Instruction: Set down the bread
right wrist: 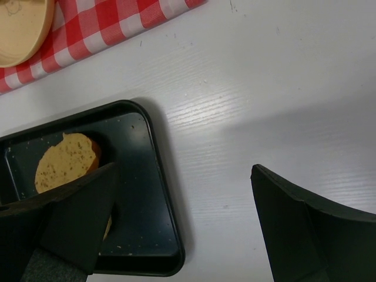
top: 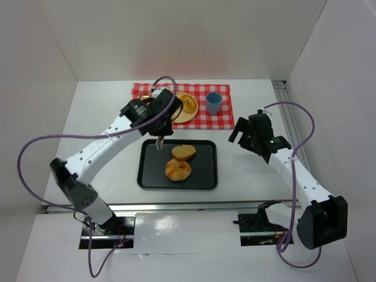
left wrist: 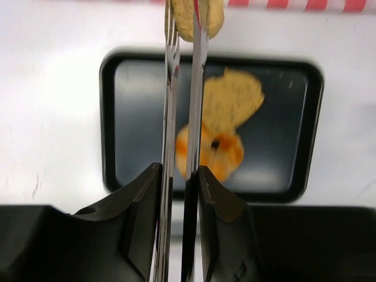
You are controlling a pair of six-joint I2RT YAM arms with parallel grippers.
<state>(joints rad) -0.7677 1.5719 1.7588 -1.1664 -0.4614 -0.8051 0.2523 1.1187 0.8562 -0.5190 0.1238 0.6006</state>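
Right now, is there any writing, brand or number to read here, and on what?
None can be read: the black tray, checkered cloth and blue cup carry no text.
A faint mark on the wooden plate is too small to read.

White table point(top: 247, 176); a black tray point(top: 154, 173) sits near its middle; a red checked cloth point(top: 224, 120) lies beyond it, apart.
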